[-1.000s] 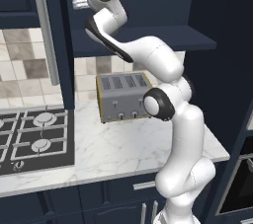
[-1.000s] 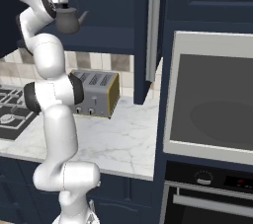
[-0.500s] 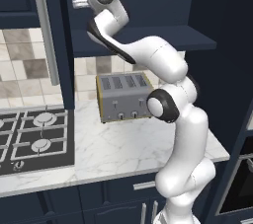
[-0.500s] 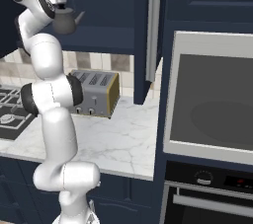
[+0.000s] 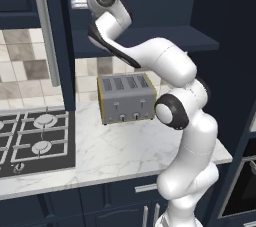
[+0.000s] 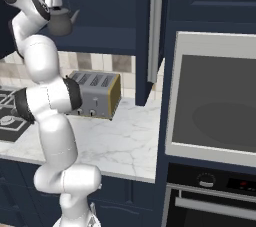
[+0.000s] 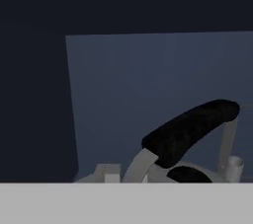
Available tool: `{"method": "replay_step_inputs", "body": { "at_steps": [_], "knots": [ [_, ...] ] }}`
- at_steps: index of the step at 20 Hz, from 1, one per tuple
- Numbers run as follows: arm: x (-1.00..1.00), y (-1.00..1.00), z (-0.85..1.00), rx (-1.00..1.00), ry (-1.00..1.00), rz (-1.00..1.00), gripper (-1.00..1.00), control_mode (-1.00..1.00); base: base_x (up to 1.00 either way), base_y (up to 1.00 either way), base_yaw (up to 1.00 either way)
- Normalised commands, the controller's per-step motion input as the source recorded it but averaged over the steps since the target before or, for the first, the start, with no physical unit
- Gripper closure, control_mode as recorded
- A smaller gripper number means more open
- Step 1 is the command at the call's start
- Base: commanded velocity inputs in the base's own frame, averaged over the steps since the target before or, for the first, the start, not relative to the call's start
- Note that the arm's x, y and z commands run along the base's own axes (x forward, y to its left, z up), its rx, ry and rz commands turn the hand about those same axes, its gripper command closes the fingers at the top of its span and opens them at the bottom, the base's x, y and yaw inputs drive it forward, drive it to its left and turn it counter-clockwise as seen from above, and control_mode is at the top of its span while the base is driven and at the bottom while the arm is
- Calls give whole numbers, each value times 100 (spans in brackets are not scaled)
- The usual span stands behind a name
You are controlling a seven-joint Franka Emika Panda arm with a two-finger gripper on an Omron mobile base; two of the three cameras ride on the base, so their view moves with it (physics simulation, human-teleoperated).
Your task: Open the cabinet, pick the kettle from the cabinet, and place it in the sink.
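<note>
Matt grey metal kettle (black-gripped)

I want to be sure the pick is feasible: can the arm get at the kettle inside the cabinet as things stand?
Probably yes. The cabinet door stands open, nothing lies between the hand and the kettle, and the gripper is already up at the kettle's arched handle, jaws closed; whether they truly pinch it is hard to tell.

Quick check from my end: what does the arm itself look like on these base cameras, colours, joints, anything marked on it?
The arm is glossy white, built of rounded, bulbous links. Its joints have dark bands and round dark end caps with grey centres. No cables, labels or markings show. The gripper looks white and light grey.
</note>
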Motion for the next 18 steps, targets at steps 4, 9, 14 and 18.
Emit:
{"method": "replay_step_inputs", "body": {
  "at_steps": [4,9,14,18],
  "knots": [
    [-52,0,0,7,0,0,100,-100,0,0,0],
    [-56,-1,0,6,0,0,100,-100,0,0,0],
    [-68,-17,3,9,0,0,100,-100,0,0,0],
    [-73,-21,12,11,0,0,100,-100,0,0,0]
  ]
}}
